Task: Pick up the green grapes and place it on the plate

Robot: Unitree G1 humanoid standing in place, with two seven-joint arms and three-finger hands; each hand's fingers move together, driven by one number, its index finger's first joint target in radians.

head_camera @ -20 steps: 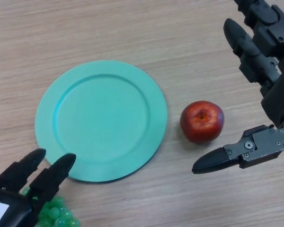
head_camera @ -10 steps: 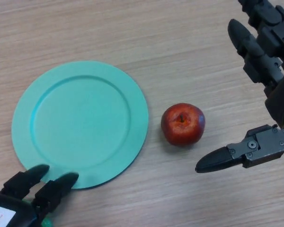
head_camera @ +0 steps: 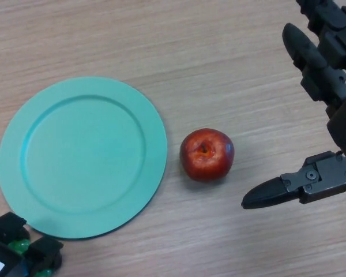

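Note:
A round teal plate (head_camera: 81, 156) lies empty on the wooden table at the left. The green grapes (head_camera: 18, 246) show only as small green bits between the fingers of my left hand (head_camera: 23, 251), at the bottom left corner just below the plate's near edge. The fingers are curled round the grapes. Most of the bunch is hidden by the hand and the frame edge. My right hand (head_camera: 323, 104) is open at the right edge, fingers straight and the thumb pointing left, holding nothing.
A red apple (head_camera: 207, 154) sits on the table just right of the plate, between it and my right hand's thumb (head_camera: 277, 191).
The view has shifted, so the plate and apple sit further left. My left hand's fingers went from stretched out over the grapes to curled round them. The right hand has kept its pose.

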